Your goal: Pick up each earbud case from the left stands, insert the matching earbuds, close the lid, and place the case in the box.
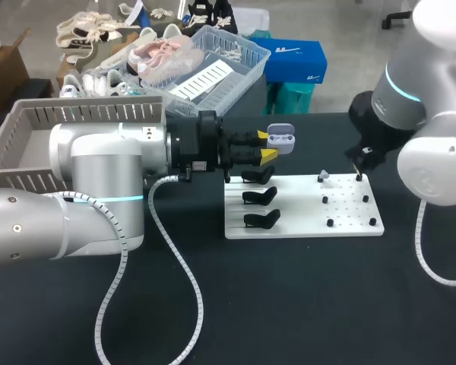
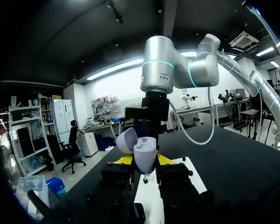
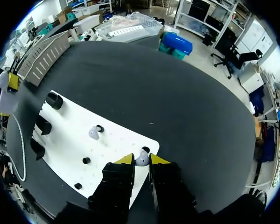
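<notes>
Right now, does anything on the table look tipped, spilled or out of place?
Nothing stands out. The open pale lilac earbud case is held in the jaws of the left gripper. The flat white pegboard carries three empty black stands and a small pale earbud.

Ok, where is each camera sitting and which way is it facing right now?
Head: above and behind, looking down on the table; left arm and right arm both show.
Left wrist: on the left arm, looking across the table at the right arm; left pincer shut on the open case.
Right wrist: on the right arm, looking down on the board; right pincer at an earbud.
Shared: case and board show in all three.
</notes>
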Controlling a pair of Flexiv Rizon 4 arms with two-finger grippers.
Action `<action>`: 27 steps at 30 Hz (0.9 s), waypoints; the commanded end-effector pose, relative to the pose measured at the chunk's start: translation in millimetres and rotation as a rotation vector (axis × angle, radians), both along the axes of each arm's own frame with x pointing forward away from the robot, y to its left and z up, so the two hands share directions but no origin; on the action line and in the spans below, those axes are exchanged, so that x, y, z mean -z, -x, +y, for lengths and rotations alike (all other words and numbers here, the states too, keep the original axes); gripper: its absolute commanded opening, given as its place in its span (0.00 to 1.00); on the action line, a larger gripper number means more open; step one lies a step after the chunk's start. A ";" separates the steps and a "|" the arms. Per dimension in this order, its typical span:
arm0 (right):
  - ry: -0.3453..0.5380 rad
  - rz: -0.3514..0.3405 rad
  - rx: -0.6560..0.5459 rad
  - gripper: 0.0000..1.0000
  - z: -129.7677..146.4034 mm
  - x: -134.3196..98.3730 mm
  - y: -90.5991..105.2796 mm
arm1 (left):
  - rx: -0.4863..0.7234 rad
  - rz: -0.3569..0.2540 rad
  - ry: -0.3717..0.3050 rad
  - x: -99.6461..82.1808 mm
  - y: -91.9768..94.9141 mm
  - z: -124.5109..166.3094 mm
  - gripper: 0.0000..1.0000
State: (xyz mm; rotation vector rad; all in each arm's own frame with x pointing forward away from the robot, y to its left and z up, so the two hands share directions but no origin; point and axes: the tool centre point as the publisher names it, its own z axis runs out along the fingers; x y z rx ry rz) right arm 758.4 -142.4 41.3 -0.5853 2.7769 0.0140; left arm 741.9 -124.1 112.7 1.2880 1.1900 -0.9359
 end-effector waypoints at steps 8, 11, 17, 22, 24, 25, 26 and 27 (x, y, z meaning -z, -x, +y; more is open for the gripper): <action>-0.024 -0.018 -0.087 0.00 26.6 -35.8 23.9 | -0.004 -0.002 0.002 0.6 0.5 -0.3 0.00; -0.030 -0.034 -0.103 0.00 36.0 -47.8 29.9 | -0.004 -0.002 0.002 0.6 0.5 -0.3 0.00; -0.022 -0.074 -0.115 0.00 48.1 -70.3 43.5 | -0.004 -0.002 0.002 0.6 0.5 -0.3 0.00; -0.020 -0.078 -0.132 0.00 53.5 -80.2 49.0 | -0.004 -0.002 0.002 0.6 0.5 -0.3 0.00; -0.020 -0.078 -0.132 0.00 53.5 -80.2 49.0 | -0.004 -0.002 0.002 0.6 0.5 -0.3 0.00; -0.020 -0.078 -0.132 0.00 53.5 -80.2 49.0 | -0.004 -0.002 0.002 0.6 0.5 -0.3 0.00; -0.020 -0.078 -0.132 0.00 53.5 -80.2 49.0 | -0.004 -0.002 0.002 0.6 0.5 -0.3 0.00; -0.020 -0.078 -0.132 0.00 53.5 -80.2 49.0 | -0.004 -0.002 0.002 0.6 0.5 -0.3 0.00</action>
